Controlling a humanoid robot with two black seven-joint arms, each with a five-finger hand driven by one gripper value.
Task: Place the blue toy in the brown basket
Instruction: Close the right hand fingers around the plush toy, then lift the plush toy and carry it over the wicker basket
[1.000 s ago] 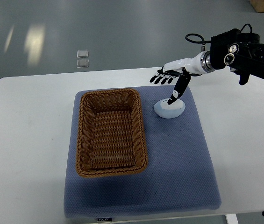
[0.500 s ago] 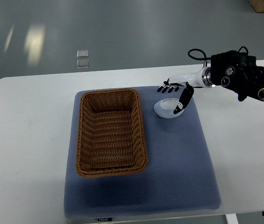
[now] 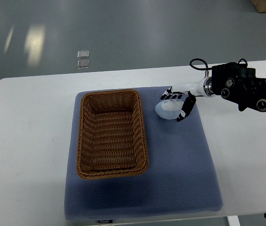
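Observation:
The pale blue, egg-shaped toy [image 3: 166, 109] lies on the blue-grey mat [image 3: 180, 160], just right of the brown wicker basket [image 3: 111, 133], which holds nothing. My right hand [image 3: 176, 104] comes in from the right edge and sits over the toy. Its fingers [image 3: 172, 96] curl over the toy's far edge and the thumb [image 3: 186, 108] presses its right side. The toy still rests on the mat. The left arm does not show.
The mat covers the middle of a white table [image 3: 29, 122]. The right forearm's black housing [image 3: 245, 92] hangs over the table's right part. Grey floor lies beyond the far edge, with two small clear squares [image 3: 83, 59] on it.
The right hand has come down and toward me from above the toy's far side. Its fingers and thumb have drawn in around the toy. The toy and basket have not moved.

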